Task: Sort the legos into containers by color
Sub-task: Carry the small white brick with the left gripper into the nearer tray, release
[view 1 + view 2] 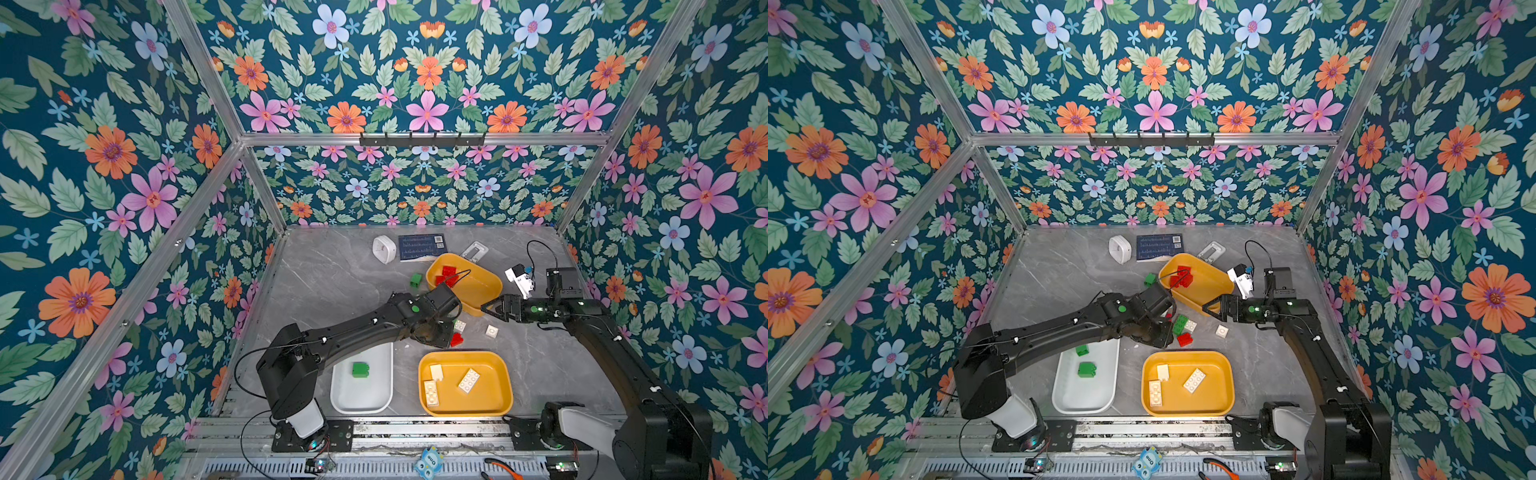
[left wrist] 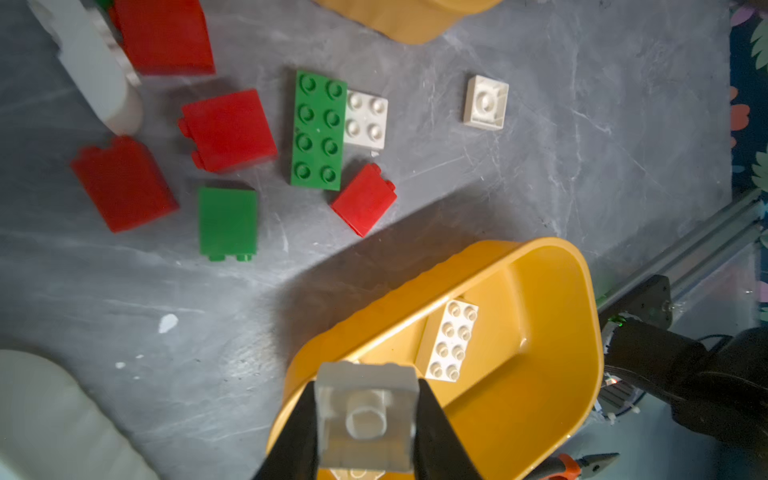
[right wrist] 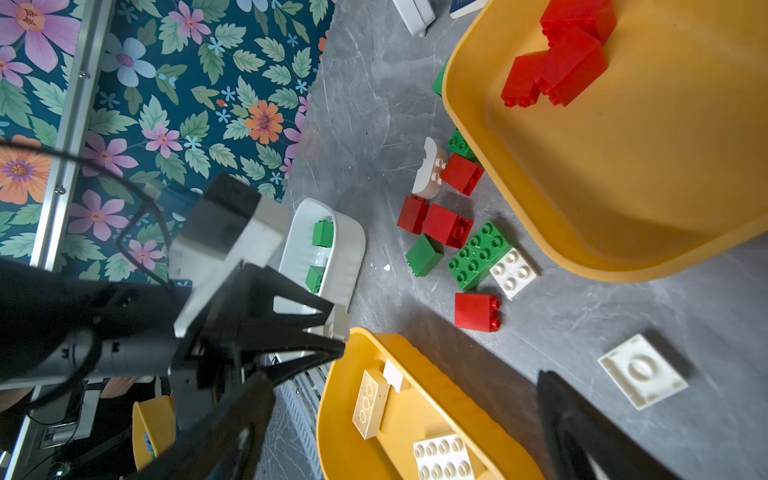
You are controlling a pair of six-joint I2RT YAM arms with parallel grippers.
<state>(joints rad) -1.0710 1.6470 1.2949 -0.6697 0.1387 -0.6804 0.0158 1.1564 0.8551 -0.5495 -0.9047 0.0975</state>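
A: Left wrist view: the cream brick (image 2: 365, 428) in the left gripper (image 2: 368, 399) is a blur, just inside the frame's edge.
B: And from above, the left arm (image 1: 374, 324) hides that gripper's fingers, plus most of the loose bricks (image 1: 456, 340) beneath it.
A: The fingers of the right gripper (image 3: 403, 374) run off the frame in its own wrist view.

A grey, marble-veined tabletop (image 1: 324, 282) carries three tubs: a white tub (image 1: 361, 397) at front left, a yellow tub (image 1: 492, 399) to its right, and a second yellow tub (image 1: 484, 286) farther back. Between the yellow tubs lie loose bricks: a long green brick (image 2: 318, 131) touching a square white brick (image 2: 366, 119), several red bricks (image 2: 227, 129), a small green brick (image 2: 227, 222) and an upturned white brick (image 2: 485, 102) set apart. A lone green brick (image 1: 415, 279) lies beside the farther tub. A white rounded gadget (image 1: 384, 249) and a dark card (image 1: 422, 247) rest at the back.
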